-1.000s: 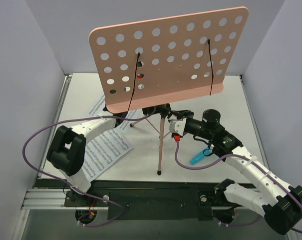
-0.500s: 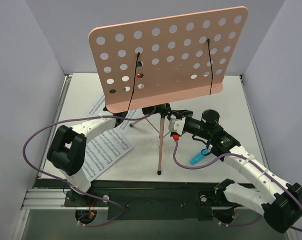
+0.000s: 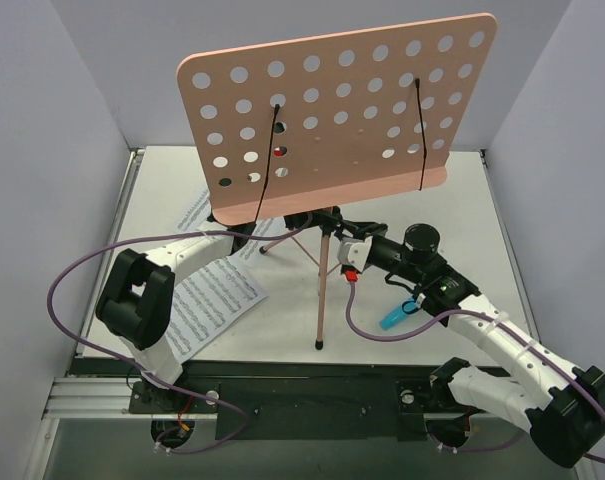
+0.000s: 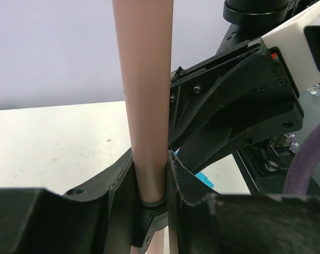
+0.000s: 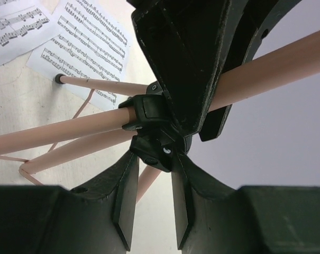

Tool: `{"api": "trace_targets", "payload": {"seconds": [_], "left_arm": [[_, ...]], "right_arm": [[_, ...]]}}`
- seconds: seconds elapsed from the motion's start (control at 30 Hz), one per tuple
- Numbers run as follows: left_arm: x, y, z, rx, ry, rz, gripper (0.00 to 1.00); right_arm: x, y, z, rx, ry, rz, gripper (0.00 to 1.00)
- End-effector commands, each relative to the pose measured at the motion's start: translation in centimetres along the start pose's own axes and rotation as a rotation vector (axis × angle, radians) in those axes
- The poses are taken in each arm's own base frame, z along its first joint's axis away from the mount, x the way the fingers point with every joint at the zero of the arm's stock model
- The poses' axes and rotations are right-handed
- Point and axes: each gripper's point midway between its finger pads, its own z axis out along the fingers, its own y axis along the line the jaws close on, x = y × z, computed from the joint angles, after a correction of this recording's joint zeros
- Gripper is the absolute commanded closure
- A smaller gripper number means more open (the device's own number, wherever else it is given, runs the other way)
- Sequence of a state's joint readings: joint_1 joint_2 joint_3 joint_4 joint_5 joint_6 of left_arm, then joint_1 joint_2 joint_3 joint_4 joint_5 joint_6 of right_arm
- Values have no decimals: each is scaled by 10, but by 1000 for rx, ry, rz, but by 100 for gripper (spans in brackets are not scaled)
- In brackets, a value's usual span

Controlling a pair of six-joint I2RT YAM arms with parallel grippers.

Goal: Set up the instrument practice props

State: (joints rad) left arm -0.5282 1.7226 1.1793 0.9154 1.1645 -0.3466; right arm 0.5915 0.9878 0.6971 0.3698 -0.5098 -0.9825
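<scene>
The pink music stand (image 3: 337, 110) stands mid-table on thin tripod legs (image 3: 322, 300), its hole-punched desk crossed by two black wire page holders (image 3: 420, 135). My left gripper (image 4: 151, 174) is shut on the stand's pink pole (image 4: 145, 95) just above a black collar; in the top view it (image 3: 304, 221) is mostly hidden under the desk. My right gripper (image 5: 154, 159) is shut on the black tripod hub (image 5: 152, 132), opposite the left one (image 3: 334, 236). Two white sheets of printed music (image 3: 217, 300) (image 3: 197, 212) lie flat on the table at the left, also in the right wrist view (image 5: 91, 39).
A small blue object (image 3: 394, 318) lies on the table under my right arm. Grey walls close the table on the left, back and right. Purple cables loop beside both arms. A black rail runs along the near edge (image 3: 312, 400).
My right arm has edged slightly toward the stand. The stand, sheets and left arm have not visibly moved.
</scene>
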Motion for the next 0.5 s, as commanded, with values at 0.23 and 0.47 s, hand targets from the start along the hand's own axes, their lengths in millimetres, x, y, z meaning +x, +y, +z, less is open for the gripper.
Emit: {"api": "trace_targets", "payload": {"seconds": [0.23, 0.47], "left_arm": [[48, -3, -8, 30, 77, -161, 100], [48, -4, -9, 33, 78, -164, 100]], "right_arm": [[-5, 37, 9, 9, -85, 476, 100], [-12, 48, 21, 60, -182, 830, 100]]}}
